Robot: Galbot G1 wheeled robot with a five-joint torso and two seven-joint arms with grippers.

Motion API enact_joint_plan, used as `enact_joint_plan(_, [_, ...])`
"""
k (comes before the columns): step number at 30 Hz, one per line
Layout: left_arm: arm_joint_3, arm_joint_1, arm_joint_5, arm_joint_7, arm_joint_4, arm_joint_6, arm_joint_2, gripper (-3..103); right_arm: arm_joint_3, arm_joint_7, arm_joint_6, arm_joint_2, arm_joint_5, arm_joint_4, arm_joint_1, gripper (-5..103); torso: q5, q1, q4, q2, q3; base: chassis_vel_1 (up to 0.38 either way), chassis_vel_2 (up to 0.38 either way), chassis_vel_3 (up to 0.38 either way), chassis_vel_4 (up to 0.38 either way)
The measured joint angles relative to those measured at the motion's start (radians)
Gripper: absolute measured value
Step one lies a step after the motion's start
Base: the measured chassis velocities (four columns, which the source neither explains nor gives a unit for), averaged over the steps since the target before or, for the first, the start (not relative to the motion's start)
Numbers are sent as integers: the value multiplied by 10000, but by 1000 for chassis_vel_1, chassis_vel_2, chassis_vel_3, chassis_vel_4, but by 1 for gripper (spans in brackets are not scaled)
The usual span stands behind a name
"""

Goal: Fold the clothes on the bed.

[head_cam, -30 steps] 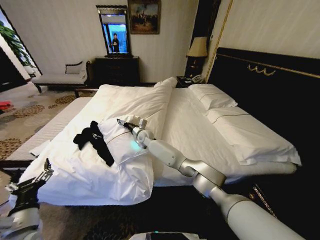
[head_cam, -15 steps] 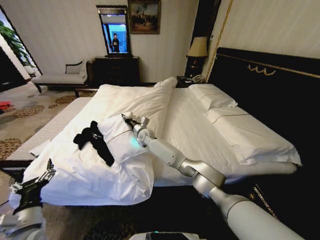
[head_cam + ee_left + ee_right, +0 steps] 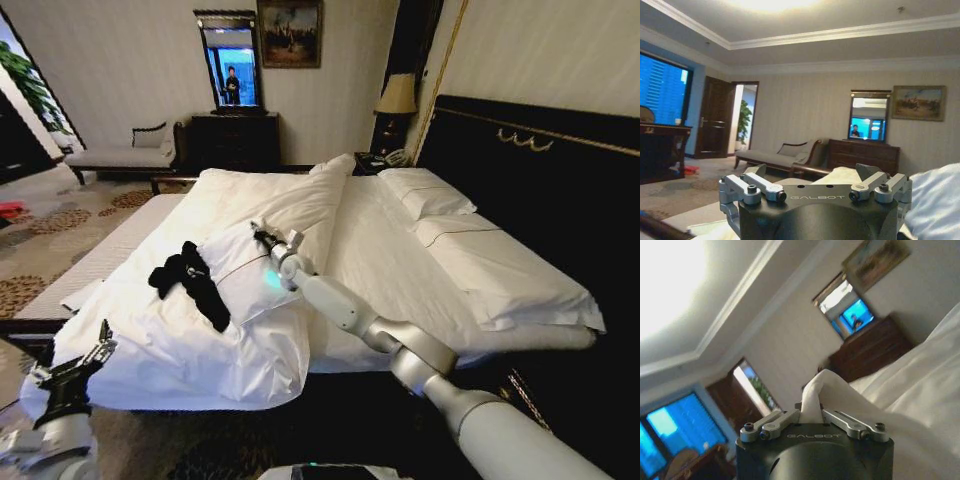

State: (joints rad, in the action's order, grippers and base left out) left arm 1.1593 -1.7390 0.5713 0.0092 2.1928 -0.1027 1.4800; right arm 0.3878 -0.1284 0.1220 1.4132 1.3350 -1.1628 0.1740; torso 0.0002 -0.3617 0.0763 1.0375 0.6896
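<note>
— Where's the shirt from where you sit?

— On my head camera the black T-shirt (image 3: pixel 190 283) lies crumpled on the white duvet (image 3: pixel 180 350), toward the left side of the bed (image 3: pixel 520 290), just beside a raised fold of that duvet.

— And your right arm?

— Stretched out across the bed. The right gripper (image 3: pixel 262 236) sits at the top of that raised fold, to the right of the shirt and apart from it. On the right wrist camera I see its fingers (image 3: pixel 775 424) drawn in around a peak of white fabric, so it is pinching the duvet, not the shirt.

— Left arm?

— Low at the bed's near left corner, off the mattress edge. The left gripper (image 3: pixel 72 368) is pointing up toward the bedding, and on the left wrist camera its fingers (image 3: pixel 760 186) stand spread with nothing between them.

— What's behind it?

— A dark dresser (image 3: pixel 862 155) under a mirror (image 3: pixel 869 116), and a pale chaise (image 3: pixel 775 157) along the wall.
</note>
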Motion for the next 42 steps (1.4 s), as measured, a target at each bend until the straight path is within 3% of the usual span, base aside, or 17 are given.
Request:
enact_joint_plan(1, [0, 0, 0, 0, 0, 0, 0, 100, 0, 0, 0, 0, 0, 0, 0, 1, 0, 0, 0, 0, 0, 0, 0, 0, 0])
enact_joint_plan(3, [-289, 243, 5, -3, -2, 74, -61, 100, -780, -553, 47, -970, 75, -1422, 604, 1, 3, 0, -4, 0, 0, 0, 0, 0, 0])
enact_joint_plan(6, [-569, 428, -7, -12, -57, 134, -102, 100, -1485, -1021, 82, -1602, 75, -2425, 1299, 1, 3, 0, -5, 0, -1, 0, 0, 0, 0])
enact_joint_plan(8, [-833, 608, -12, -18, -109, 184, -167, 100, -2286, -1379, 170, -2505, 69, -3442, 2267, 1, 6, 0, -15, 0, 0, 0, 0, 0, 0])
enact_joint_plan(9, [-955, 693, -11, -39, -141, 210, -222, 100, -2673, -1479, 221, -3018, 55, -3890, 2741, 1, 3, 0, -15, 0, 0, 0, 0, 0, 0])
enact_joint_plan(10, [-955, 693, -11, -39, -141, 210, -222, 100, -2673, -1479, 221, -3018, 55, -3890, 2741, 1, 3, 0, -15, 0, 0, 0, 0, 0, 0])
enact_joint_plan(13, [-1207, 961, 129, -59, -223, 301, -449, 100, -4369, -1541, 327, -4386, -153, -5254, 4393, 1, 5, 0, 3, 2, -2, 0, 0, 0, 0])
enact_joint_plan(18, [-1446, 1189, 232, -64, -350, 356, -659, 100, -5774, -1539, 400, -5084, -217, -6153, 6020, 1, 7, 1, -4, 2, -2, 0, 0, 0, 0])
enact_joint_plan(22, [-2002, 1584, 177, -75, -432, 429, -863, 100, -8144, -1713, 423, -5491, -274, -7475, 8411, 1, -2, 1, -17, 2, -1, 0, 0, 0, 0])
enact_joint_plan(24, [-2114, 1670, 142, -58, -432, 438, -889, 100, -8781, -1781, 422, -5494, -240, -7918, 9011, 1, -1, 1, -14, 2, -2, 0, 0, 0, 0])
enact_joint_plan(28, [-2362, 2021, 47, -1, -511, 424, -1031, 100, -11590, -1973, 400, -5239, -67, -9697, 11915, 1, 5, 1, -1, 2, -2, 0, 0, 0, 0])
enact_joint_plan(29, [-2362, 2021, 47, -1, -511, 424, -1031, 100, -11590, -1973, 400, -5239, -67, -9697, 11915, 1, 5, 1, -1, 2, -2, 0, 0, 0, 0])
enact_joint_plan(31, [-2437, 2184, 45, 3, -587, 399, -1120, 100, -12911, -1982, 399, -4875, -14, -10548, 13261, 1, -5, 2, -1, 3, -3, 0, 0, 0, 0])
enact_joint_plan(35, [-2631, 2495, 33, 3, -759, 383, -1274, 100, -14315, -2159, 328, -3531, -214, -11840, 15311, 1, -5, 3, -10, 4, -2, 0, 0, 0, 0])
enact_joint_plan(36, [-2631, 2495, 33, 3, -759, 383, -1274, 100, -14315, -2159, 328, -3531, -214, -11840, 15311, 1, -5, 3, -10, 4, -2, 0, 0, 0, 0])
enact_joint_plan(40, [-2878, 2788, 94, 3, -1016, 354, -1460, 100, -14840, -2789, 239, -1301, -369, -13047, 16662, 1, -2, 2, -6, 3, -1, 0, 0, 0, 0])
enact_joint_plan(42, [-2917, 2837, 126, 3, -1079, 333, -1513, 100, -14872, -2809, 241, -859, -527, -13284, 17007, 1, -6, 2, -5, 3, -1, 0, 0, 0, 0])
